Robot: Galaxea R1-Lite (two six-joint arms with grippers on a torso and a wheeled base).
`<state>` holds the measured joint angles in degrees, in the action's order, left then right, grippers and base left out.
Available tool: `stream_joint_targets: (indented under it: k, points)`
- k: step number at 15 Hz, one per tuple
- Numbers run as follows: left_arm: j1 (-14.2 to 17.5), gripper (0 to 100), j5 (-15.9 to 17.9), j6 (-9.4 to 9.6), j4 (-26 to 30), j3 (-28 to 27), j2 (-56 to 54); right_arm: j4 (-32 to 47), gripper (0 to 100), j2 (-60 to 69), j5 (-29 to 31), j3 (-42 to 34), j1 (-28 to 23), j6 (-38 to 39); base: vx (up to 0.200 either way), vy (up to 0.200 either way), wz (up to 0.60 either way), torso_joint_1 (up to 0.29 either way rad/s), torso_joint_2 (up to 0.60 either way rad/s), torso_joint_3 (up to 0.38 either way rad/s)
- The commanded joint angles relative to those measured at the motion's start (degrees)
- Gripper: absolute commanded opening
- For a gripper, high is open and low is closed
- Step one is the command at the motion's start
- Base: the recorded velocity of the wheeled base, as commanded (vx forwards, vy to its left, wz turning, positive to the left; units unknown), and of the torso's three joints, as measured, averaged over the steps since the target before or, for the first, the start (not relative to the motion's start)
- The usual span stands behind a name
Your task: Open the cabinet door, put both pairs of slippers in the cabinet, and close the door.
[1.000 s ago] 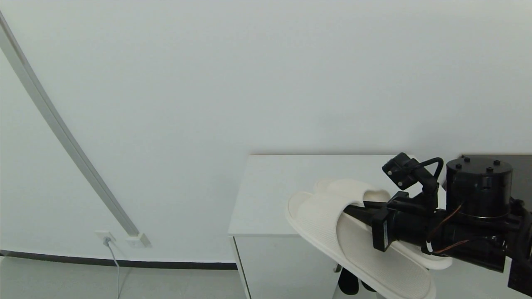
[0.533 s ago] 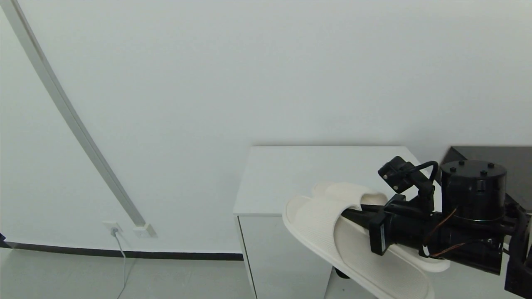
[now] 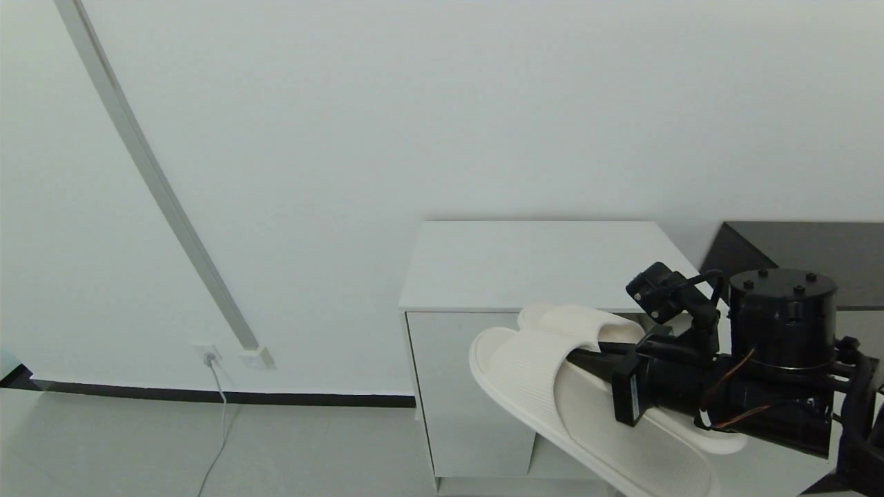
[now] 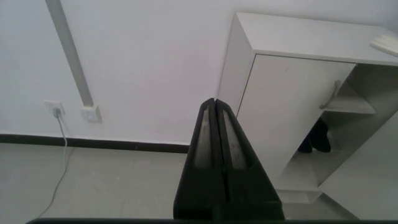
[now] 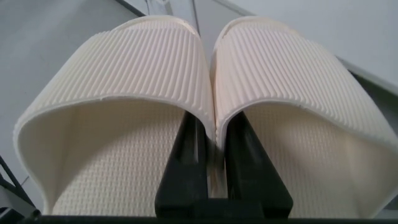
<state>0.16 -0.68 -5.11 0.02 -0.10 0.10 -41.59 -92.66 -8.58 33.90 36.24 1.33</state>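
- Fingers (image 5: 189, 155) of your right gripper (image 5: 216, 142) are clenched on a pair of white slippers (image 3: 542, 369). One finger sits inside each slipper, and the two inner walls of the uppers are pinched together between them.
- In the right wrist view the slippers (image 5: 130, 68) lie side by side and touching, ribbed uppers on top, toes pointing away from the wrist.
- In the head view you see the pair held in the air in front of the white cabinet (image 3: 532, 262). It overlaps the cabinet's front just below the edge of the top. The soles slant, with the toes higher and the heels lower, toward the arm.
- Fingers (image 4: 202, 143) of your left gripper (image 4: 216, 124) are pressed flat together with nothing between them. This gripper hangs well apart from the cabinet, above the floor and facing the wall.
- In the left wrist view the cabinet (image 4: 311, 37) shows a front panel with a slim handle (image 4: 336, 93). Beside that panel the interior is exposed: a shelf (image 4: 351, 107) and, below it, dark shoes (image 4: 316, 138).
- Against the wall you find a grey strip (image 3: 152, 172) running down to a wall socket (image 3: 206, 355), from which a cable (image 3: 224, 414) trails to the floor.
- Just beside the cabinet, on the right arm's side, stands a dark surface (image 3: 808, 241).
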Motion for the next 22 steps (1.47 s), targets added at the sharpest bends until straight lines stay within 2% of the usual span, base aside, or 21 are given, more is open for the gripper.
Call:
stream_joint_targets:
  k: [1, 11, 22]
  points:
    - [0.0, 0, 0.0, 0.01, 0.0, 0.0, 0.0, 0.0, 0, -0.4, 0.0, -0.2, 0.1, 0.0, 0.000, 0.000, 0.00, 0.000, 0.00, 0.000]
    - [0.0, 0, 0.0, 0.01, 0.0, 0.0, 0.0, 0.0, 0, -0.8, 0.0, -0.2, 0.1, -1.3, 0.000, 0.000, 0.00, 0.000, 0.00, 0.000]
    - [0.0, 0, 0.0, 0.01, 0.0, 0.0, 0.0, -0.1, 0, -1.2, -0.1, -0.7, 0.1, -1.5, 0.000, -0.200, 0.00, 0.003, 0.00, 0.004]
